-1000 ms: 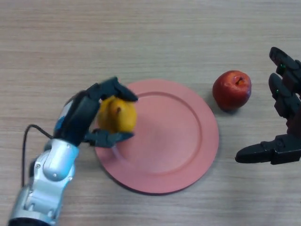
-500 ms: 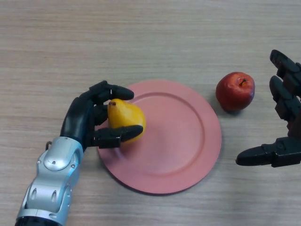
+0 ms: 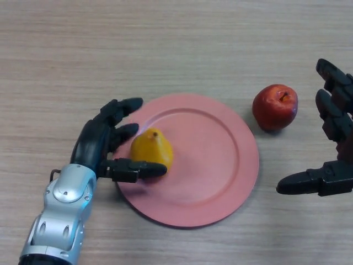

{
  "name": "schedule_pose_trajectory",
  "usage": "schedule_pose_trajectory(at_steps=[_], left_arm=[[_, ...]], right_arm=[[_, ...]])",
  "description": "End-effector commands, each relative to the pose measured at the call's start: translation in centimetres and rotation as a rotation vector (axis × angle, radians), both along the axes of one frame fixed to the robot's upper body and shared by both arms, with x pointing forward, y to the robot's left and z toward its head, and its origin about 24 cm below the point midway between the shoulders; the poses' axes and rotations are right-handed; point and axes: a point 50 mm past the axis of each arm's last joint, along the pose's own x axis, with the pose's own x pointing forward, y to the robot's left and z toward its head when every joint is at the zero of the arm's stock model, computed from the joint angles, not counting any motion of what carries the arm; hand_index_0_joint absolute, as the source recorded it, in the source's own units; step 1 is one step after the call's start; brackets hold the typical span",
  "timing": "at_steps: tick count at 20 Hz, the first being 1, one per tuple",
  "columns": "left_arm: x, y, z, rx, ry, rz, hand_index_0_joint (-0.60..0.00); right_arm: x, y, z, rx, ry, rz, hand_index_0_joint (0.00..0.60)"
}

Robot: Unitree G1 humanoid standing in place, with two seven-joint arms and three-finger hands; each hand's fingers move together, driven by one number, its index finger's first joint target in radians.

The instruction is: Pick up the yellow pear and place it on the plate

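Observation:
The yellow pear (image 3: pixel 151 150) stands on the left part of the pink plate (image 3: pixel 220 160), stem up. My left hand (image 3: pixel 102 144) is just left of it, with its fingers spread open over the plate's left rim and its thumb stretched out along the pear's near side. The fingers are off the pear. My right hand (image 3: pixel 331 138) is open and idle at the right edge of the view, well away from the plate.
A red apple (image 3: pixel 275 106) stands on the wooden table (image 3: pixel 176 44) just beyond the plate's upper right rim, between the plate and my right hand.
My left hand carried the pear over the plate's left side, set it down and opened its fingers. The pear now stands free. The right hand has not moved.

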Motion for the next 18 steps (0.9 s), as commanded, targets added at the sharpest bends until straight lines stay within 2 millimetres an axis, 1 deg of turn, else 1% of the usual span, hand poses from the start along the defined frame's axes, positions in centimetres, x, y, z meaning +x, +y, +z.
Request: schedule_pose_trajectory(at_steps=[1,4,8,10,13,14,15,17,18], left_arm=[[0.7,1.0,3.6,0.060,-0.209,0.042,0.000],[0.1,0.8,4.5,0.073,-0.243,0.018,0.000],[-1.0,0.7,6.5,0.057,-0.331,0.002,0.000],[-1.7,0.8,7.8,0.056,-0.378,-0.002,0.000],[-2.9,1.4,10.1,-0.034,-0.438,-0.013,0.000],[-3.3,1.7,11.1,-0.035,-0.465,-0.022,0.000],[-3.9,1.8,11.6,-0.055,-0.472,-0.034,0.000],[-4.7,2.3,13.0,-0.056,-0.543,-0.035,0.000],[-5.4,2.6,13.5,-0.096,-0.586,-0.023,0.000]], right_arm=[[-0.3,-0.9,3.4,-0.040,-0.202,-0.041,0.000],[-0.1,-0.4,3.2,-0.039,-0.193,-0.036,0.000],[0.0,-0.3,3.5,-0.055,-0.203,-0.030,0.000],[0.0,-0.2,3.4,-0.065,-0.205,-0.025,0.000],[0.1,-0.3,3.7,-0.062,-0.220,-0.025,0.000],[0.0,-0.3,3.7,-0.070,-0.228,-0.029,0.000],[0.0,-0.4,3.7,-0.079,-0.233,-0.031,0.000],[-0.2,-0.7,3.9,-0.068,-0.236,-0.033,0.000],[-0.3,-0.8,4.0,-0.061,-0.241,-0.039,0.000]])
